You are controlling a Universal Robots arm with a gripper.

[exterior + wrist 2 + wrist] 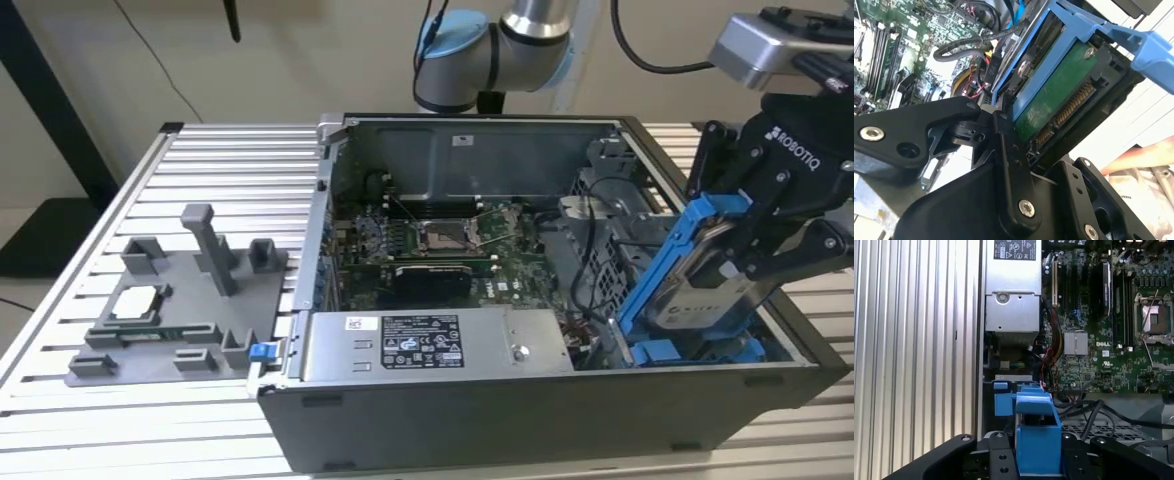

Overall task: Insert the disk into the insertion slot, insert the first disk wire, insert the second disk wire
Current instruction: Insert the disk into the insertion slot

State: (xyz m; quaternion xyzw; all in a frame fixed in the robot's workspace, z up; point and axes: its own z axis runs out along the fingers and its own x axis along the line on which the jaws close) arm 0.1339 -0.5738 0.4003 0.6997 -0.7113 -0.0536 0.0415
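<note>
Step in hand, as judged: seating the disk (697, 280) in the slot (705, 352), at the near corner of the case (534, 420) on the exterior view's right. The gripper (754, 235) has its jaws pinching the disk by the sides of its blue caddy (674, 265). The disk stands steeply tilted, its lower end down among the slot's blue fittings and its upper end raised clear of the case; it is not seated. To do this well, the disk should likely be laid down about its lower end, square to the bay, with the loose wires (966, 50) beside it kept from underneath; pressing while skewed risks a jam. The exterior view gives the tilt and the bay as a whole. The second wrist view gives the disk's green board (1054, 95) and connector (1066, 110), bare, no wire plugged in. The first wrist view gives the caddy between the fingers (1000, 460), in line with a blue piece (1004, 402) near the power supply (1013, 290).
</note>
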